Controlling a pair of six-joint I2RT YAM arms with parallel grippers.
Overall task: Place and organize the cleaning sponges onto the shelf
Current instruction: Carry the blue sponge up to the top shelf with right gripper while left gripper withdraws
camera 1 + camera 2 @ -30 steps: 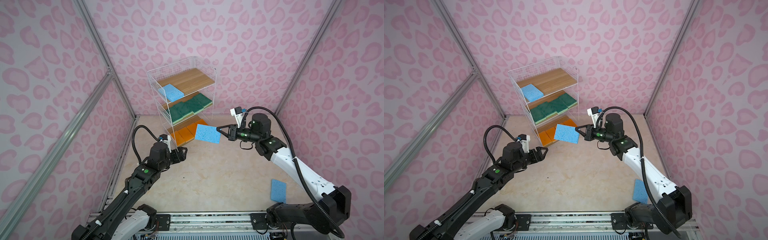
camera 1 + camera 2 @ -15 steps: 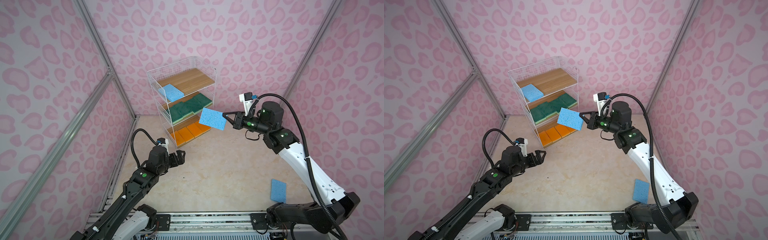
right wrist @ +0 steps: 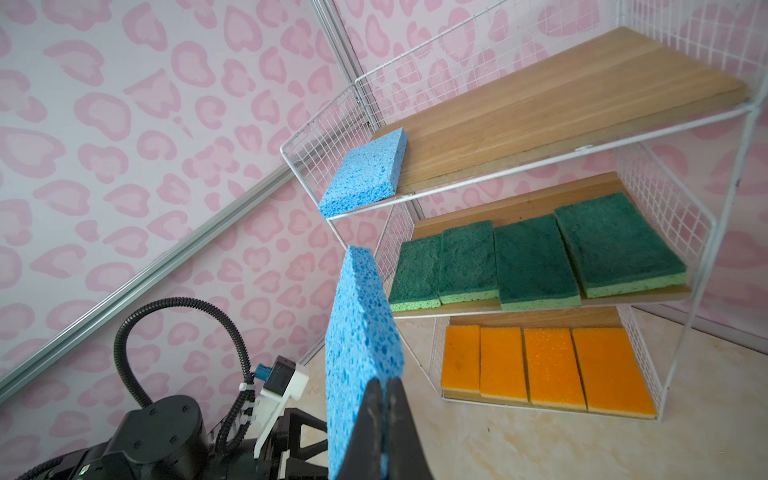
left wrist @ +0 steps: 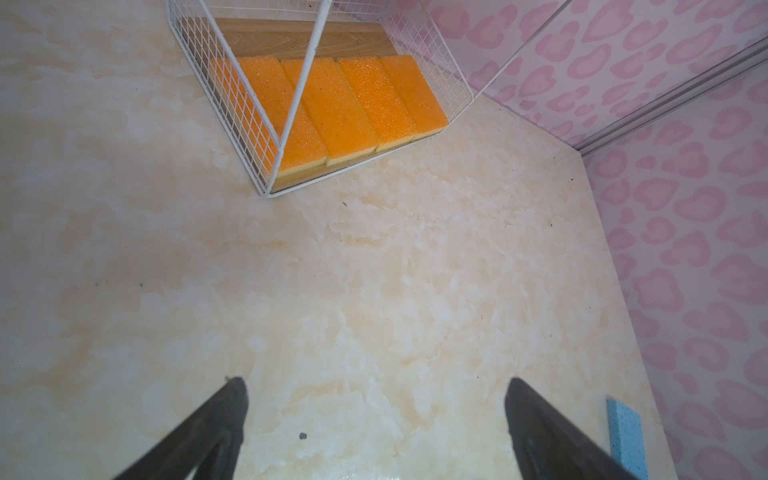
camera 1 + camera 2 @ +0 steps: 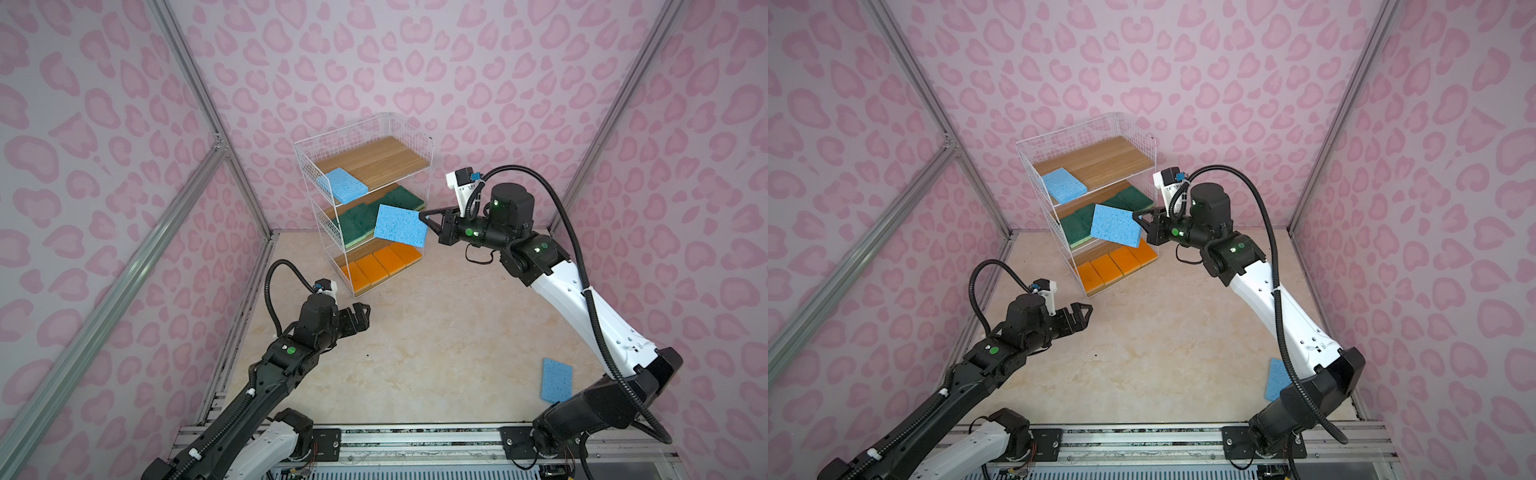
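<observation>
The shelf point(image 5: 386, 160) point(image 5: 1104, 156) point(image 3: 561, 104) stands at the back. One blue sponge point(image 5: 343, 185) point(image 3: 365, 174) lies on its top board's left end. Several green sponges point(image 5: 353, 220) point(image 3: 532, 257) fill the middle tier and several orange sponges point(image 5: 380, 266) point(image 4: 340, 104) the bottom one. My right gripper point(image 5: 424, 219) point(image 3: 384, 382) is shut on a blue sponge's point(image 5: 400, 227) point(image 5: 1115, 226) point(image 3: 361, 332) edge, holding it in the air before the middle tier. My left gripper point(image 5: 361, 313) point(image 4: 376, 384) hovers open and empty over the floor, in front of the shelf.
Another blue sponge point(image 5: 557, 380) point(image 5: 1276, 380) point(image 4: 625, 436) lies on the floor by the right arm's base. Pink patterned walls close in left, right and behind. A metal rail point(image 5: 415, 436) runs along the front edge.
The right gripper has lifted the blue sponge from the bottom tier's height up to the middle tier and nearer the shelf. The left arm has drawn back from the shelf and opened wider.
</observation>
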